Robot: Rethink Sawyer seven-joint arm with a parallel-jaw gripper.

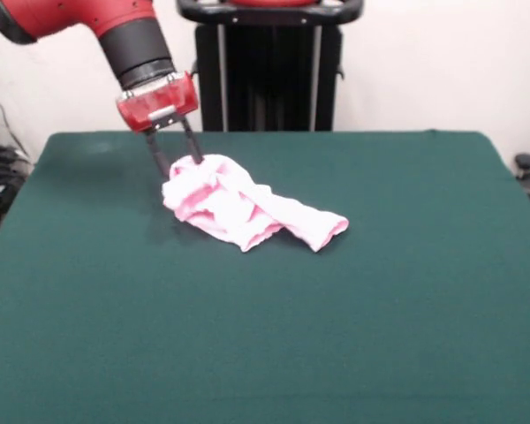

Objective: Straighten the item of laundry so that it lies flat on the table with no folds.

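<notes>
Pink laundry item lay crumpled, folded over, just left of frame centre on green surface. Tool came down from upper left, fingers spread, straddling garment's upper-left edge; grip uncertain.

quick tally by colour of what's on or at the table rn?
Pink: 1, the item of laundry, crumpled
Dark green: 1, the table
Red and black: 1, the gripper, fingers apart at the laundry's edge
Total: 3

Free room: the bench is bare green cloth on all sides.
Obstacle: only the crumpled pink pants, left of centre.
</notes>
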